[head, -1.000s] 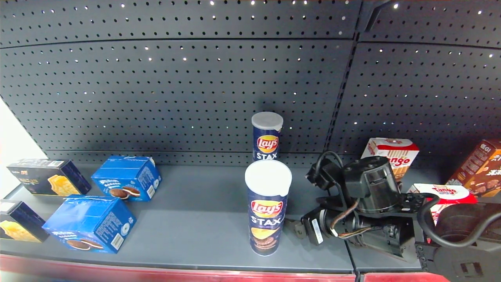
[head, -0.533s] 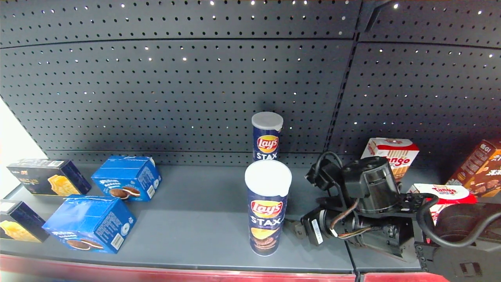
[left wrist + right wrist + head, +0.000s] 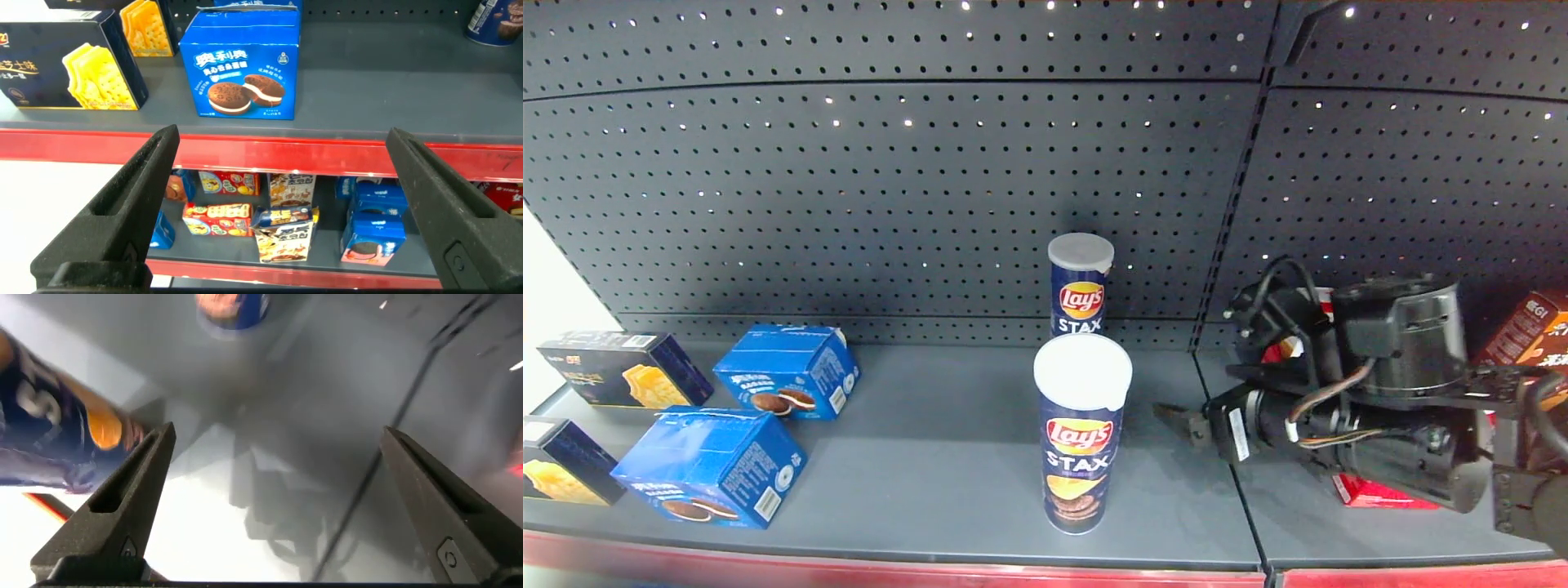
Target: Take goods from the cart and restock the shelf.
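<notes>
Fingers (image 3: pixel 122 498) of the right gripper (image 3: pixel 276 429) spread wide, pinching nothing. Poised low over the shelf (image 3: pixel 915 482), just right of the front chip can (image 3: pixel 1082 433) and apart from it. Left gripper (image 3: pixel 282 131) likewise splayed and bare, hanging before the shelf's red front edge, facing a blue cookie box (image 3: pixel 239 61).

2 cans upright mid-shelf: front chip can near the front edge, rear chip can (image 3: pixel 1080 282) directly behind it against the pegboard back panel (image 3: pixel 890 204).

Judged from that: front can set down and let go, so the placing step looks done. Next move, by this reading: pull the right arm back clear of the can without brushing it, then turn to the cart for another item. Calls for a clean, level retreat, since a tall narrow can probably tips at a light knock.

Hard to make out: red box (image 3: pixel 1380 494) near the shelf's right end, mostly masked by the right arm; brown box (image 3: pixel 1523 327) partly behind the arm and cut off at the right; in the right wrist view, just parts of the 2 cans past the fingers.
</notes>
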{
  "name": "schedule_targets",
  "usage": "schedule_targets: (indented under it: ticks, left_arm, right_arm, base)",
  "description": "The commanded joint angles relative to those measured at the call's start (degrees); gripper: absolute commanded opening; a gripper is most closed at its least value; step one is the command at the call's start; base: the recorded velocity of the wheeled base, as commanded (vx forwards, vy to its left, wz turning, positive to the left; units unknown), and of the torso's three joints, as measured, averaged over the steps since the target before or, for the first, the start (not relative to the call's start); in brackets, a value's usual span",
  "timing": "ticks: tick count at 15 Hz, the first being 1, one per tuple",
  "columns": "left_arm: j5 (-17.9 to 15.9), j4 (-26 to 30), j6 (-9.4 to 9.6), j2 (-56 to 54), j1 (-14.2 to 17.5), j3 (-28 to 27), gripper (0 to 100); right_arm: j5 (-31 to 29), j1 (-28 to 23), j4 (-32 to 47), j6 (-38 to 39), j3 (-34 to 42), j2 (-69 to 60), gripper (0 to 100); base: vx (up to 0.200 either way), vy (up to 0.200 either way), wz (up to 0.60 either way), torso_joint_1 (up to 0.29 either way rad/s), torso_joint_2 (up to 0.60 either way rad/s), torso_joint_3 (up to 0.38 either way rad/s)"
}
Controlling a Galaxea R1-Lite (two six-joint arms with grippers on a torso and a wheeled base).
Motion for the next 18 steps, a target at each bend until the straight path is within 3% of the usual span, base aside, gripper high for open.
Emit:
schedule_targets:
  ticks: [1, 6, 10, 12, 15, 18]
  left_arm:
    - [0.0, 0.0, -0.01, 0.0, 0.0, 0.0, 100]
    - [0.0, 0.0, -0.01, 0.0, 0.0, 0.0, 100]
    - [0.0, 0.0, -0.01, 0.0, 0.0, 0.0, 100]
    - [0.0, 0.0, -0.01, 0.0, 0.0, 0.0, 100]
    - [0.0, 0.0, -0.01, 0.0, 0.0, 0.0, 100]
    - [0.0, 0.0, -0.01, 0.0, 0.0, 0.0, 100]
  right_arm:
    - [0.4, -1.7, -0.1, -0.6, 1.5, -7.3, 100]
    - [1.8, -1.8, 0.1, -0.6, 5.4, -20.8, 100]
    - [3.3, -8.7, 0.4, -1.7, 11.2, -32.2, 100]
    - [4.3, -9.7, 0.8, -1.8, 14.8, -37.6, 100]
    - [9.0, -18.7, 1.7, -2.1, 25.4, -52.3, 100]
    - [12.6, -26.1, 11.9, -1.5, 23.8, -63.2, 100]
  base:
    - [0.0, 0.0, 0.0, 0.0, 0.0, 0.0]
    - [0.0, 0.0, 0.0, 0.0, 0.0, 0.0]
    - [0.0, 0.0, 0.0, 0.0, 0.0, 0.0]
    - [0.0, 0.0, 0.0, 0.0, 0.0, 0.0]
    - [0.0, 0.0, 0.0, 0.0, 0.0, 0.0]
    - [0.0, 0.0, 0.0, 0.0, 0.0, 0.0]
